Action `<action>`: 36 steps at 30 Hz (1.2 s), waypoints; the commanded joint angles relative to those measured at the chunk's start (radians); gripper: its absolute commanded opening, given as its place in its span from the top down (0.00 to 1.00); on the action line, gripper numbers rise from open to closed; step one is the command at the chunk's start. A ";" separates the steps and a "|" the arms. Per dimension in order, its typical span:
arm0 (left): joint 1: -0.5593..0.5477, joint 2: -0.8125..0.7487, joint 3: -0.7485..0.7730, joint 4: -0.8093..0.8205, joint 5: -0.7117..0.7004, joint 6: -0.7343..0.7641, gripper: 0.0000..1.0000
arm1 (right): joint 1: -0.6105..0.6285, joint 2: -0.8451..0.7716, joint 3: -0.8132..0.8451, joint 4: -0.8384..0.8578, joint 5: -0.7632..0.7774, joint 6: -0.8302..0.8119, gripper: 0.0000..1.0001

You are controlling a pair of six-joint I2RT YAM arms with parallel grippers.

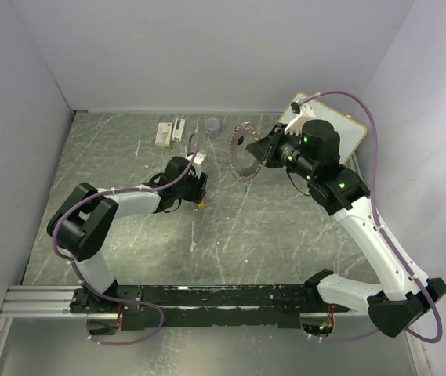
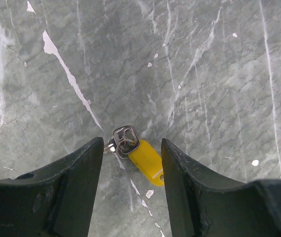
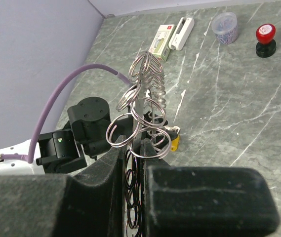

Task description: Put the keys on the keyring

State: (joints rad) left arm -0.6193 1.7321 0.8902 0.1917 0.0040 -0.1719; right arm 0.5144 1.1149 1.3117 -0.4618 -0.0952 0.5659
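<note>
A small key with a yellow head (image 2: 147, 160) and a little silver ring on it lies flat on the marble table. My left gripper (image 2: 132, 141) hangs just above it, open, one finger on each side and neither touching it. In the top view the left gripper (image 1: 198, 194) is left of centre with the yellow key (image 1: 202, 204) at its tip. My right gripper (image 3: 136, 143) is shut on the keyring (image 3: 142, 106), a thin metal ring fringed with small split rings, held upright above the table. In the top view the keyring (image 1: 242, 153) stands just left of the right gripper (image 1: 266, 149).
At the back of the table stand a white box (image 1: 164, 133), a white stapler-like piece (image 1: 179, 128) and a grey round cup (image 1: 213, 126). A red-capped black knob (image 3: 265, 39) sits near the cup. A white board (image 1: 346, 133) lies behind the right arm. Walls enclose three sides.
</note>
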 commanded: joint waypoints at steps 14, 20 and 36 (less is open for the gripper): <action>-0.009 0.075 0.030 0.037 -0.021 0.033 0.44 | -0.015 -0.014 -0.011 0.030 -0.016 -0.008 1.00; -0.012 0.075 0.022 0.035 -0.021 0.040 0.49 | -0.015 -0.012 -0.020 0.034 -0.022 -0.006 1.00; -0.043 0.101 0.030 0.027 -0.055 0.054 0.69 | -0.043 -0.020 -0.030 0.027 -0.022 -0.008 1.00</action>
State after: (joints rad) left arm -0.6510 1.8107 0.8970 0.2184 -0.0280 -0.1299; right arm 0.4942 1.1149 1.2816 -0.4633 -0.1146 0.5640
